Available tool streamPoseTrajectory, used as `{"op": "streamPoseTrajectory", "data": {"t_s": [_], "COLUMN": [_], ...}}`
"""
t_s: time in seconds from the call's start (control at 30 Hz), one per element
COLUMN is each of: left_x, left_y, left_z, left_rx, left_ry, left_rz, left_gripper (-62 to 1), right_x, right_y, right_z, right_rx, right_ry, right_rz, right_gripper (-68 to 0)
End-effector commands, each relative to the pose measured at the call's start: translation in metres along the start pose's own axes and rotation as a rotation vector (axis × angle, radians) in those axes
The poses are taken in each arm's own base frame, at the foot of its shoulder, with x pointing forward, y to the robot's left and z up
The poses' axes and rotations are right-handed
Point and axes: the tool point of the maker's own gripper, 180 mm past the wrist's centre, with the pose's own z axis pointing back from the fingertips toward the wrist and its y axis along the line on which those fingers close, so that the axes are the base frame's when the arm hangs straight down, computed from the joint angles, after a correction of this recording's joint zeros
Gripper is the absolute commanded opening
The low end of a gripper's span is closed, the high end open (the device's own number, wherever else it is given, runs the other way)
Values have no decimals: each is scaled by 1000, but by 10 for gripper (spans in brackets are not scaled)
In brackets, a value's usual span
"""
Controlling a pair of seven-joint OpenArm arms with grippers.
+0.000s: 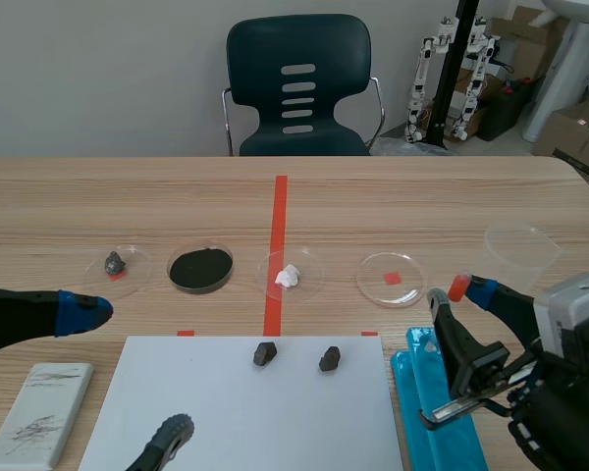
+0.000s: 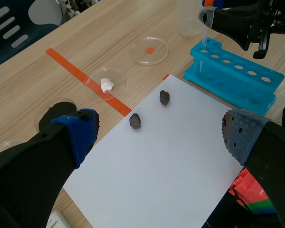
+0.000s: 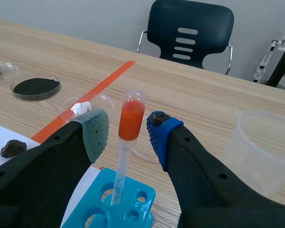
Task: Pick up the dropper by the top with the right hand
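The dropper (image 3: 131,121), a clear tube with an orange-red bulb on top, stands upright in a blue rack (image 3: 133,202). My right gripper (image 3: 128,133) is open with one finger on each side of the bulb. The blue pad (image 3: 159,133) is almost touching the bulb, and a gap shows at the grey-green pad (image 3: 97,133). In the scene view the dropper (image 1: 457,287) and right gripper (image 1: 459,294) are at the right, above the rack (image 1: 437,392). My left gripper (image 2: 161,133) hangs open over the white paper (image 2: 171,156), holding nothing.
Two dark stones (image 1: 265,353) (image 1: 329,359) lie on the paper's far edge. Several petri dishes (image 1: 391,279) line the table beyond it, one of them with black powder (image 1: 200,269). A clear cup (image 1: 520,253) stands right of the rack. A white block (image 1: 37,414) lies at the near left.
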Motion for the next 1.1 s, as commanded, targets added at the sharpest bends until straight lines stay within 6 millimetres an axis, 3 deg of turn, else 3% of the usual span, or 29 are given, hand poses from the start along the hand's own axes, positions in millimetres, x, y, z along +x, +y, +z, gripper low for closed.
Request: {"op": "streamPoseTrajectory", "data": {"t_s": [0.0, 1.07], "left_x": [5, 5], "left_y": [1, 1], "left_z": [0, 0], "left_rx": [7, 7], "left_ry": [-22, -22], "left_rz": [10, 10], "left_gripper": [-67, -67], "right_x": [9, 12], "right_y": [-7, -6], "right_z": [-2, -2], "right_rx": [-4, -3], "right_ry": [-30, -48], "right_rz": [15, 15], "right_gripper": [-462, -571]}}
